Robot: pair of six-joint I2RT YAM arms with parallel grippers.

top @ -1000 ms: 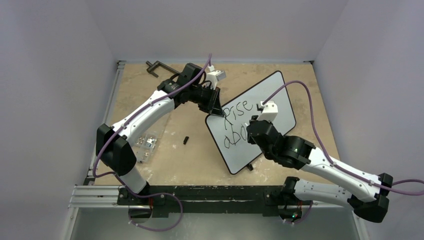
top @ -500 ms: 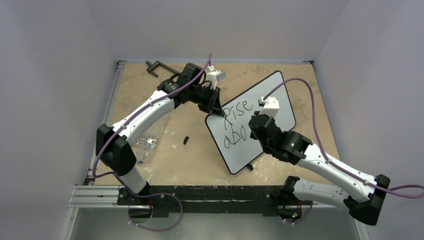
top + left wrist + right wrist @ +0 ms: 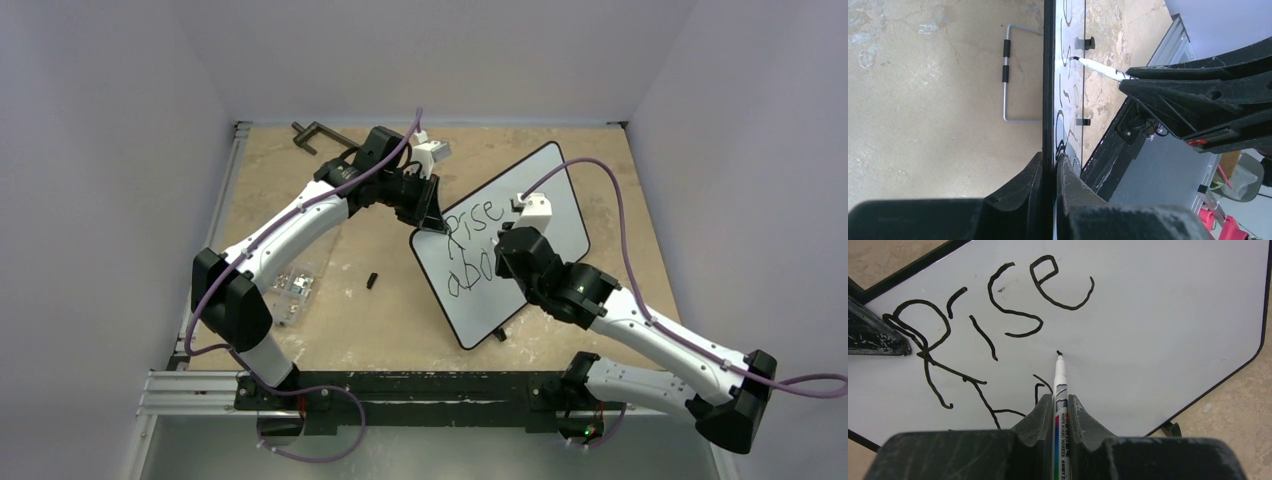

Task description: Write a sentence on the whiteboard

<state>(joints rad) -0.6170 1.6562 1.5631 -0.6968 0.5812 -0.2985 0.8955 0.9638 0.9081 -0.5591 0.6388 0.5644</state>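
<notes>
The whiteboard (image 3: 560,200) stands tilted on the table, its black rim (image 3: 1048,75) pinched between the shut jaws of my left gripper (image 3: 1050,159) at the board's left corner (image 3: 432,222). The sentence (image 3: 1013,305) reads "Rise" in black, with "abo" (image 3: 470,272) on the line below. My right gripper (image 3: 1060,401) is shut on a white whiteboard marker (image 3: 1060,390). The marker's black tip meets the board just below the "e", beside a small dot. In the left wrist view the marker (image 3: 1100,68) slants onto the board face.
A black clamp (image 3: 312,133) lies at the back left. A small black cap (image 3: 372,280) sits left of the board, and a clear plastic bag (image 3: 292,290) lies near the left arm. A wire stand (image 3: 1006,80) shows behind the board. The board's foot (image 3: 499,335) rests near the front.
My right wrist has shifted a little down and away from me across the board, carrying the marker tip with it. The left arm and the board have held still.
</notes>
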